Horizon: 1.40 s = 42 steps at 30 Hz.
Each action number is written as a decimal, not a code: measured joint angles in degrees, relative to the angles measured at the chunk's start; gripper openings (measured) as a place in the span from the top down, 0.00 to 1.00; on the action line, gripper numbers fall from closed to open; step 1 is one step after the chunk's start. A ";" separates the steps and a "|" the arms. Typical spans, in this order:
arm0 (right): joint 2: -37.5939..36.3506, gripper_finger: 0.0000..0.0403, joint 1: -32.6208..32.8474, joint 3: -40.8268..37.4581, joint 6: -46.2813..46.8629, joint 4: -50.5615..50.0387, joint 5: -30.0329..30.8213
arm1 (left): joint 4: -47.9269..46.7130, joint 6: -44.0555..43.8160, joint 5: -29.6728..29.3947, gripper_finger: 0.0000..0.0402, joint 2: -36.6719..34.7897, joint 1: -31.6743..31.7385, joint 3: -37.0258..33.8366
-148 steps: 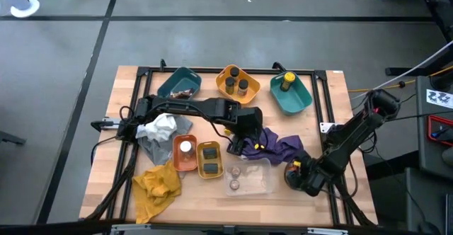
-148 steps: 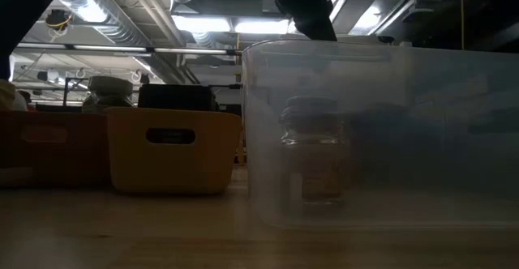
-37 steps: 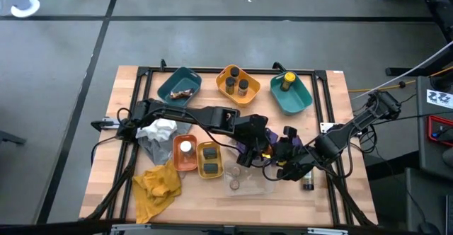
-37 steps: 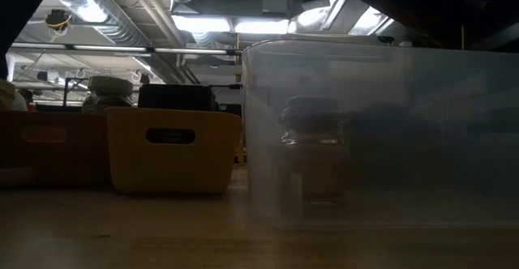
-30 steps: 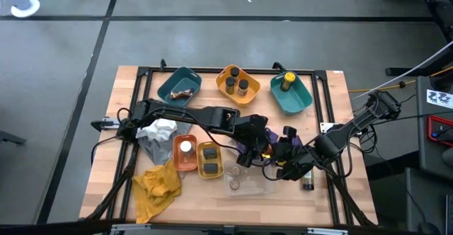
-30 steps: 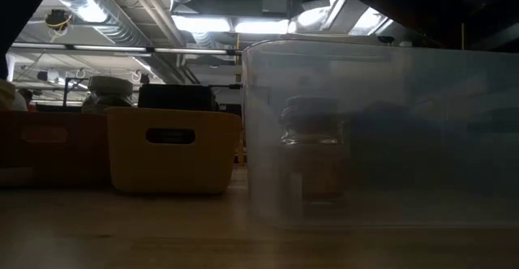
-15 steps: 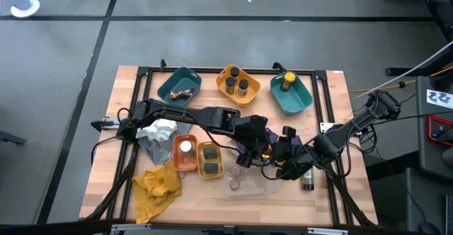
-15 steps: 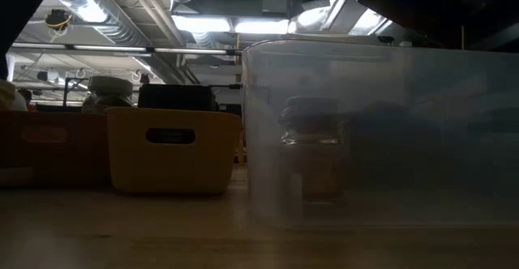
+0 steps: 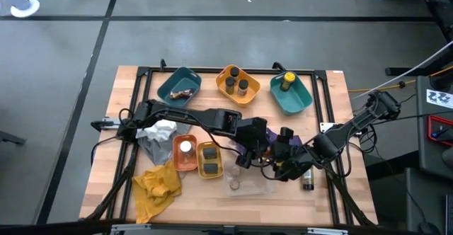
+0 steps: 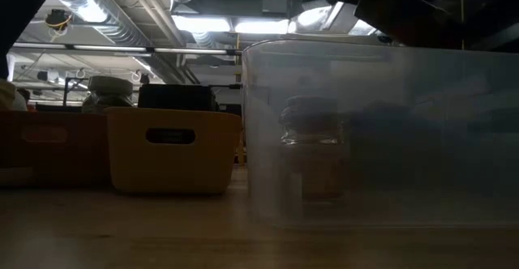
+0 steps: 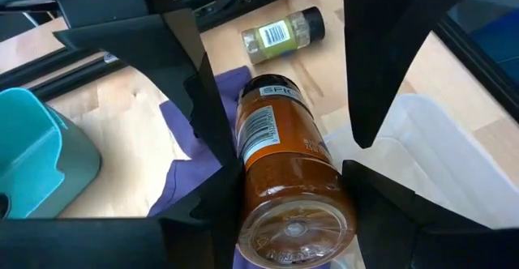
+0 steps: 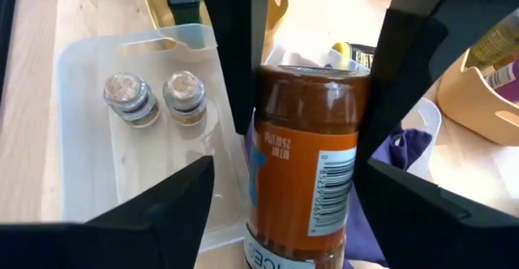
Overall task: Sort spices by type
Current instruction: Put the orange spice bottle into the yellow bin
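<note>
Lying between two sets of dark fingers, a brown spice jar (image 11: 284, 180) sits at the centre of both wrist views, above the purple cloth (image 11: 195, 151) near the clear tray (image 12: 97, 151). The left gripper (image 9: 253, 150) grasps it, its fingers (image 11: 212, 139) pressed against the jar's sides. The right gripper (image 9: 282, 158) meets it from the other end with fingers (image 12: 243, 50) spread wide off the glass, so it looks released on that side, though the high view is too crowded to confirm. Two small jars (image 12: 154, 99) stand in the clear tray at the upper left of the right wrist view. Another jar with a yellow label (image 11: 282, 32) lies on its side on the wood at the top of the left wrist view; from overhead it lies at the lower right of the table (image 9: 308, 180).
</note>
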 joint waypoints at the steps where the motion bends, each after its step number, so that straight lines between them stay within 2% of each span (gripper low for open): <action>1: 0.00 0.27 0.00 -0.02 0.00 0.00 0.01 | -0.08 -0.02 -0.06 0.58 0.00 0.02 0.00; 8: -2.06 0.27 0.04 0.51 -2.56 -4.77 -1.91 | -1.06 0.24 -1.47 0.58 -0.04 0.27 0.09; 15: -10.53 0.27 0.09 2.64 -2.59 -11.82 0.72 | -1.10 -0.10 -1.46 0.58 -0.17 1.99 0.15; 18: -14.88 0.27 0.39 2.19 -2.36 -16.37 3.93 | -0.99 -0.43 -1.26 0.58 -0.26 2.95 0.17; 22: -21.83 0.27 3.82 -2.62 1.03 -18.65 11.94 | 1.03 -0.69 -1.24 0.58 -0.26 4.36 0.17; 26: -30.37 0.27 9.31 -9.98 5.83 -17.19 17.17 | 6.47 -0.89 -1.20 0.58 -0.28 5.72 0.20; 31: -37.86 0.27 14.43 -18.85 6.43 -10.94 18.61 | 10.51 -4.66 -1.03 0.58 -0.35 7.42 0.24; 35: -40.70 0.27 16.47 -22.62 4.55 -7.95 19.22 | 12.48 -6.85 0.47 0.58 -0.35 8.17 0.24; 42: -41.02 0.27 16.58 -23.96 2.37 -7.89 24.95 | 13.16 -8.19 0.91 0.58 -0.39 7.57 0.24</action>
